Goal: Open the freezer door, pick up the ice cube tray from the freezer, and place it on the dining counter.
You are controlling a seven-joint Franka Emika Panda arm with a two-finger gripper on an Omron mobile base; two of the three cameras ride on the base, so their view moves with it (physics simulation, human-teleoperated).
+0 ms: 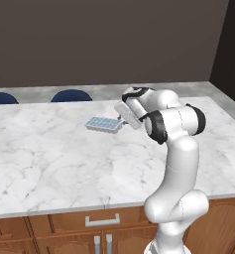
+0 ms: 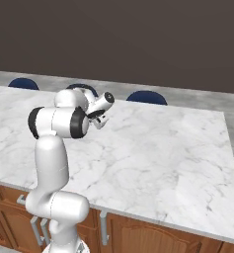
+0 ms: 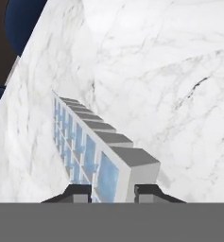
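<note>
Now at or just above the marble surface straight ahead of the tool, with fingertips astride the ice cube tray at its near end, grip or release unclear; likely light, rigid, slippery, best pinched across the rim, whose blue cells show close up, whereas base views give placement.

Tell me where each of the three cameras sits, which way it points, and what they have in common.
Left base view: behind the arm to its left, looking forward and down over the dining counter; the arm rises lower right, the ice cube tray is at the gripper.
Right base view: behind to its right; same marble top, arm lower left.
Hand view: on the hand, looking along the tray, fingertips on both sides of its near end.
Shared: both base views show the counter and blue chairs.
</note>
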